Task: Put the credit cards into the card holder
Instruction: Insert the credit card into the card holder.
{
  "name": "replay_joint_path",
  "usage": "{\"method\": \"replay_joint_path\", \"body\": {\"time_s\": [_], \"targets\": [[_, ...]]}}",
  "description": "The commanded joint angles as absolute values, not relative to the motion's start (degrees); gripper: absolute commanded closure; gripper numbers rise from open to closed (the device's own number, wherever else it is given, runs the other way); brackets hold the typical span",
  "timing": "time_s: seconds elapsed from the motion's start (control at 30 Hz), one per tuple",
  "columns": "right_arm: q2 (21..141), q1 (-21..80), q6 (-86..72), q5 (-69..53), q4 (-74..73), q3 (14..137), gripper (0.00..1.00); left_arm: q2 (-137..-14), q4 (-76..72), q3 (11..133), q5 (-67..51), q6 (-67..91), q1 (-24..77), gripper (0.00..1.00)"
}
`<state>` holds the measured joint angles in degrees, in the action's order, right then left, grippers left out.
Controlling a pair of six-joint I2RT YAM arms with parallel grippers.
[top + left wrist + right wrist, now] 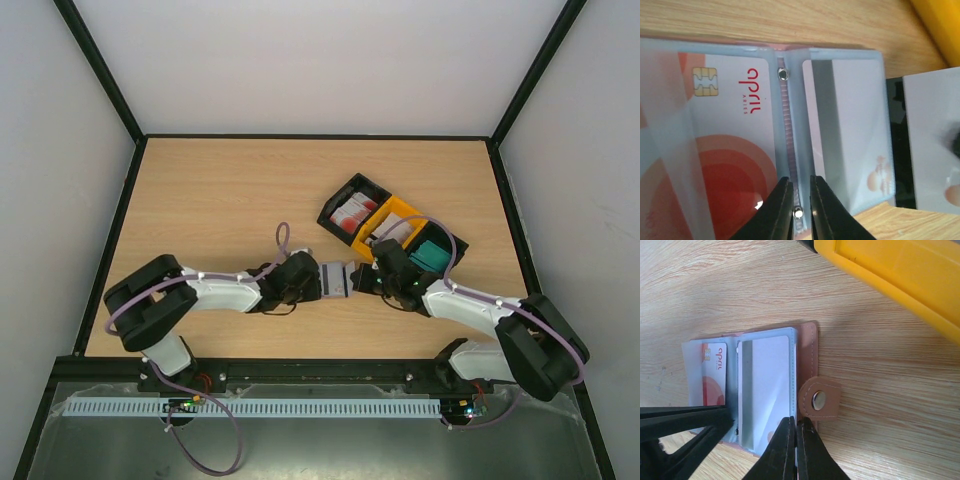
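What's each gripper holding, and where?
Left gripper holds nothing yet, still closing at the sleeves' stitched spine; right gripper pinches the card holder at its edge beside the snap tab.

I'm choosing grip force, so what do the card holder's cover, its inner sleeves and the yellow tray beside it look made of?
Card holder cover: reddish-brown leather or imitation leather, matte, with a shiny, metal-looking snap.
Inner sleeves: thin, frosted translucent plastic; the cards show through.
Yellow tray: probably rigid plastic, smooth with a slight sheen.
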<state>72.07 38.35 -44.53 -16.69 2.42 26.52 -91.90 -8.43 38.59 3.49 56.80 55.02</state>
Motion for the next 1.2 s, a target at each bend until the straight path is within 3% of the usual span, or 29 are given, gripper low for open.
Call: {"method": "replay_joint_path", "body": {"time_s": [0.0,0.33,0.53,1.17], "targets": [[70.50,38.67,-44.43,-17.61,2.67,27.39,0.98,-95.63,-7.73,41.10,2.39,54.15,55.20,0.89],[68.72,38.67,-44.56,-12.79,0.12,27.61,0.98,-99.53,-3.81,41.77,4.42,53.80,55.20,0.97],[66.88,38.67,-45.08,-9.29,-1.07,27.51,0.98,-101.78,-3.08,41.31,4.35,53.66,55.20,0.97],[70.91,38.67,-47.84,-17.75,5.51,26.53,0.98,-102.48,-3.07,41.20,4.31,53.70,55.14,0.97]]}}
